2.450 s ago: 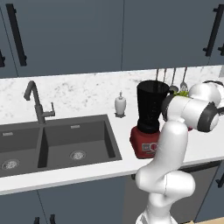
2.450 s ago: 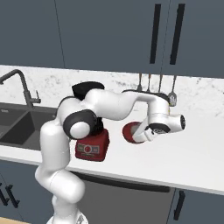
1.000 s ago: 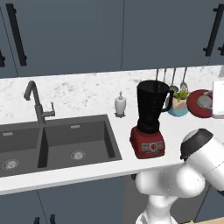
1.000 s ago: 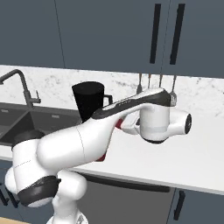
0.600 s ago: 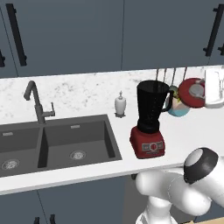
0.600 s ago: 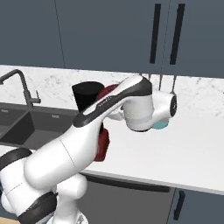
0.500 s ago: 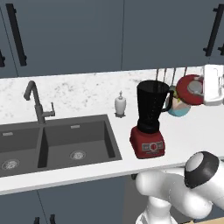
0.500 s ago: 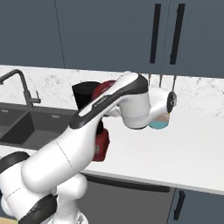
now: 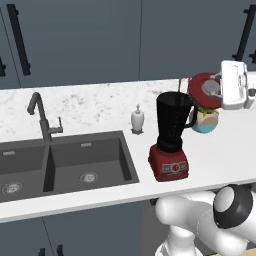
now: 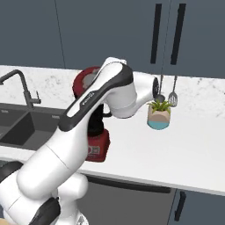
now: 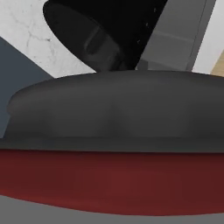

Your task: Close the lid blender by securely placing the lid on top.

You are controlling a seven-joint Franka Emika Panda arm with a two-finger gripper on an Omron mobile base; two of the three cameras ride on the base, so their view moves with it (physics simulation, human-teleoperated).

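Observation:
The blender (image 9: 172,136) stands on the counter right of the sink, its red base (image 9: 169,163) under a dark open jar (image 9: 173,119). The red lid (image 9: 204,91) with its grey knob hangs in the air tilted on edge, just right of the jar's rim and slightly above it. My gripper (image 9: 218,88) is shut on the lid from the right. In the right base view the lid (image 10: 85,81) peeks out behind my arm, above the blender base (image 10: 97,147). Close in the hand view are the lid (image 11: 113,175) and, beyond it, the dark jar (image 11: 103,33).
A white soap dispenser (image 9: 137,120) stands left of the blender, by the dark sink (image 9: 65,165) and faucet (image 9: 43,118). A small potted plant (image 10: 158,116) sits behind the lid, with utensils (image 10: 172,97) hanging on the wall. Dark cabinets hang overhead.
The arm has swung the lid left along the counter and raised it, from beside the plant to just right of the jar's rim. The blender has stayed put.

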